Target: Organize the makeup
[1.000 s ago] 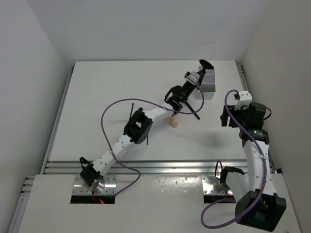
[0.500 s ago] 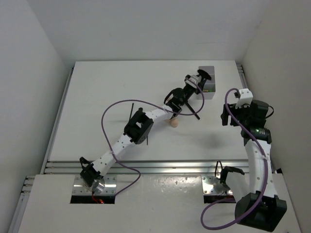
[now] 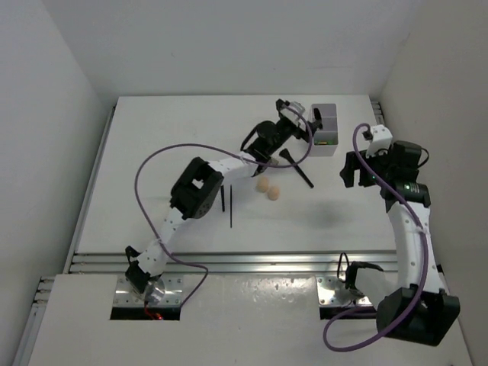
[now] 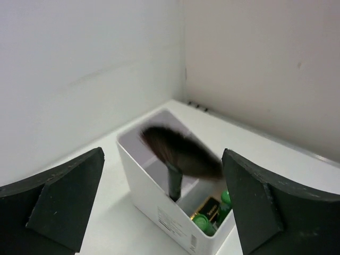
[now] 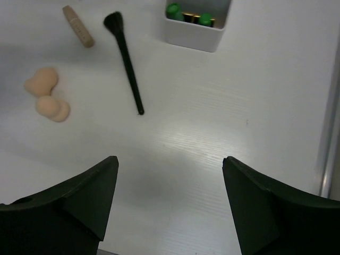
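Right claw point(image 5: 170, 170), spread and empty, hangs over the table point(image 5: 212, 133); two sponges point(image 5: 50, 108) and a brush point(image 5: 127, 64) lie to its left. Farther off, left claw point(image 4: 163, 159), spread wide, faces the box point(image 4: 149, 196), where a second brush point(image 4: 180, 151) stands beside green tubes point(image 4: 201, 222), untouched.

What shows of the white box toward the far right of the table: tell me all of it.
The white box is a small, open-topped rectangular bin, plastic by its look, with a printed label low on one wall. It stands upright on the table, toward the far right. Inside, a fluffy dark brush stands head up beside green-capped tubes. Nothing grips it.
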Tool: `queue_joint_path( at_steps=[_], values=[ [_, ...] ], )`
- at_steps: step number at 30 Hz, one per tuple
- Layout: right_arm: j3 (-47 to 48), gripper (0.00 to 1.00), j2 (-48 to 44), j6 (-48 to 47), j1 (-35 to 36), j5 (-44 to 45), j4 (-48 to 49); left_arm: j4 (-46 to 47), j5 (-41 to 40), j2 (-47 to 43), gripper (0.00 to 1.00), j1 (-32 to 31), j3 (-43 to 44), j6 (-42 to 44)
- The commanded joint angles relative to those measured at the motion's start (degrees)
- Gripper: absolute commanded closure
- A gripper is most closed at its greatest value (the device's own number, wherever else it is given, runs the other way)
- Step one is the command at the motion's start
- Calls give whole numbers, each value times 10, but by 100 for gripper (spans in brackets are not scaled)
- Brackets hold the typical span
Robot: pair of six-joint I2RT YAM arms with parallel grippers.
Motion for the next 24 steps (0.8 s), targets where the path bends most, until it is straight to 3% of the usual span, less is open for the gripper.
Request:
queue_joint_path(
  at_steps=[1, 5, 8, 9, 11, 12, 15, 16, 20, 24],
  values=[
    [51, 20, 57, -29, 58, -22, -46, 58, 62, -178, 1, 24, -89, 2],
    [77, 20, 119, 2, 118, 4, -16, -19, 97, -328, 1, 53, -216, 14],
    [68, 20, 160, 27, 173, 16, 32, -182, 78, -446, 4, 84, -289, 9],
    [67, 20, 187, 28, 195, 21, 47, -288, 63, -472, 14, 91, -302, 17],
    [65, 20, 206, 38, 220, 41, 65, -391, -3, -514, 25, 109, -333, 22],
    [63, 20, 228, 48, 235, 43, 77, -484, -23, -540, 37, 115, -341, 30],
    [53, 20, 255, 91, 256, 58, 107, -660, -89, -541, 62, 147, -339, 4],
    [51, 20, 262, 98, 258, 69, 119, -696, -89, -521, 65, 168, -320, -20],
    [49, 20, 282, 100, 297, 118, 123, -816, -55, -467, 68, 218, -285, -32],
    [54, 20, 284, 119, 325, 162, 113, -817, -40, -467, 52, 247, -337, -21]
  ],
)
